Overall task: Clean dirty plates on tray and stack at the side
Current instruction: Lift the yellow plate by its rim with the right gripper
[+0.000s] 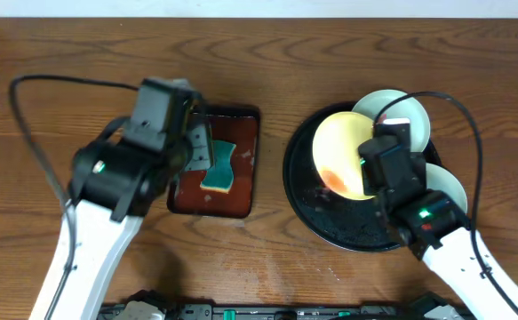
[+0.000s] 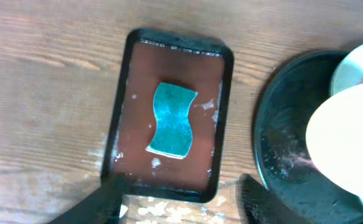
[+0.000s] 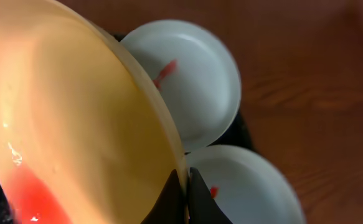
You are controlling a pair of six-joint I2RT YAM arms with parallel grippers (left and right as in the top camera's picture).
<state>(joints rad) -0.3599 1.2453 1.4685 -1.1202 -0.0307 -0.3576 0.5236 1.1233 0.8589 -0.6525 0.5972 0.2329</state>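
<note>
Currently held: the yellow plate, pinched at its rim by the right gripper, whose two fingers press together on either side of the edge.
Plate location: above the black tray, over its far half, on the right side of the table.
Plate tilt: raised on edge, its hollow face turned toward the left arm's side.
Plate long axis: from above it reads as an oval running far to near, with a red smear at its near end.
Other plates: the upper mint plate lies at the tray's far right and the lower mint plate at its right edge; the right wrist view shows a red streak on each.
Left gripper: fingers spread wide with nothing between them, hovering over the small tray.
Sponge: teal, wavy-sided, flat in the middle of the small tray, its long axis along the tray's long side, far to near from above.
Small tray surroundings: white specks dot its floor and the wood by its near end.
Hidden from above: the yellow plate and a cable cover part of the upper mint plate; the right arm covers part of the lower one.
Cut off: the right wrist view crops the yellow plate at the left and bottom.
Hard to make out: in the left wrist view the yellow plate is a washed-out pale shape at the right edge, and the gripper fingers are dark and blurred.
</note>
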